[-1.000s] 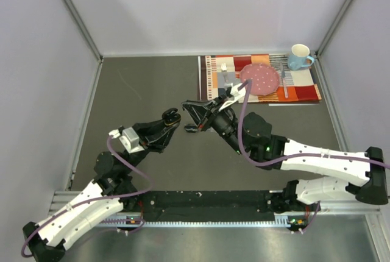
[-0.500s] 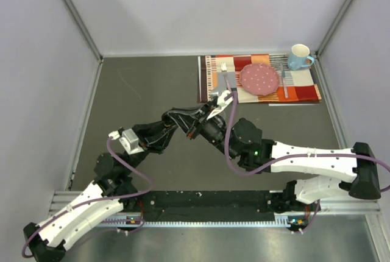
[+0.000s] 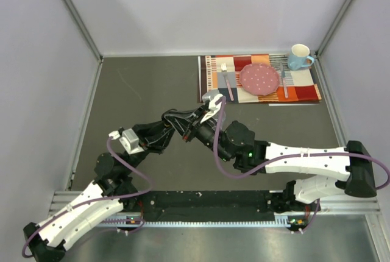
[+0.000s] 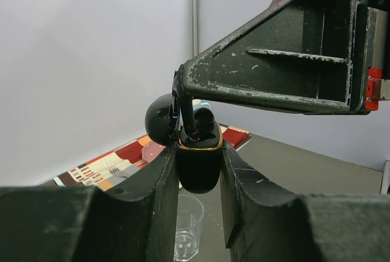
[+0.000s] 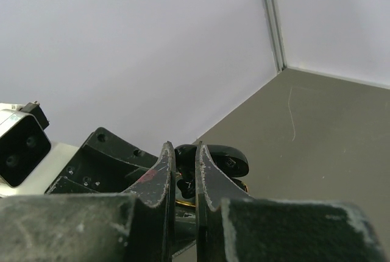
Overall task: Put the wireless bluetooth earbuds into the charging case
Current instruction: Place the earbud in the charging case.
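Observation:
My left gripper is shut on the charging case, a glossy black case with a gold rim, held upright with its lid hinged open to the left. My right gripper is shut on a small black earbud and comes down from the upper right, its tips right at the case's open mouth. In the left wrist view the earbud reaches into the opening. From above, both grippers meet at mid-table around the case. Any other earbuds are out of view.
A clear plastic cup stands on the grey table below the held case. At the back right lies a striped placemat with a pink plate, cutlery and a blue mug. Walls enclose the table.
My right arm has swung left and brought its tips from apart to the mouth of the case. The left gripper has held its place and its grip.

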Tool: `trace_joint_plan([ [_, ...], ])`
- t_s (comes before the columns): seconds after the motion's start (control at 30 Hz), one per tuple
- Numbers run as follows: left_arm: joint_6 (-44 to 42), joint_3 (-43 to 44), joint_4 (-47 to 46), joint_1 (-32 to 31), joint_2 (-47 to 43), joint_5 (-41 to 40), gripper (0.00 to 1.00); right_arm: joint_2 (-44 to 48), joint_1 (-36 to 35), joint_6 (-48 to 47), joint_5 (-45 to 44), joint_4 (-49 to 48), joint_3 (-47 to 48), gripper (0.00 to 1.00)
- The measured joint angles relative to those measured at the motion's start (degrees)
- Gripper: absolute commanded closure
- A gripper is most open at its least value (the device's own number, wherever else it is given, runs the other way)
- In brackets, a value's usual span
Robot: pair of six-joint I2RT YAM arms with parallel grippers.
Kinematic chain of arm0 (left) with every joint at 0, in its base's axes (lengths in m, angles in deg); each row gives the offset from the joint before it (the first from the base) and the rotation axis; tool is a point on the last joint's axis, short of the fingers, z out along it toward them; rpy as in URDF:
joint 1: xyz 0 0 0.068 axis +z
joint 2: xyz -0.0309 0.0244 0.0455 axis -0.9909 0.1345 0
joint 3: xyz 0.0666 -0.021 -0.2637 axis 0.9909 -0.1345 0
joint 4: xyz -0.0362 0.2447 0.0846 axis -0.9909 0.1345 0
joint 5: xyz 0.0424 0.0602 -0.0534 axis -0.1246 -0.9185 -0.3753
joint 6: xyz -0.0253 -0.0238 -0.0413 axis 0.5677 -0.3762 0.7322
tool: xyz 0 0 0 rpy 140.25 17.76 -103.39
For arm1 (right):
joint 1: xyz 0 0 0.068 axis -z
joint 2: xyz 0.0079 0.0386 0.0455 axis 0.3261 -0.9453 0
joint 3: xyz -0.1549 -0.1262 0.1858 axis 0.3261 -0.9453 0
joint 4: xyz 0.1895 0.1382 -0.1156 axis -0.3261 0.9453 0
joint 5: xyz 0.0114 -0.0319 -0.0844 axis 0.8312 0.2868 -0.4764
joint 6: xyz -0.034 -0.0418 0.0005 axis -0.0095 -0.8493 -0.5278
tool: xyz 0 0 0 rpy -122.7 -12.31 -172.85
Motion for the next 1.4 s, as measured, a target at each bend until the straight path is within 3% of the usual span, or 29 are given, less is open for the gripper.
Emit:
trace_joint_plan([
  [1.4, 2.47, -1.09, -4.26, 0.04, 0.94, -3.04, 1.0, -1.75, -0.31, 4.2, -1.05, -1.62, -0.07, 1.0],
])
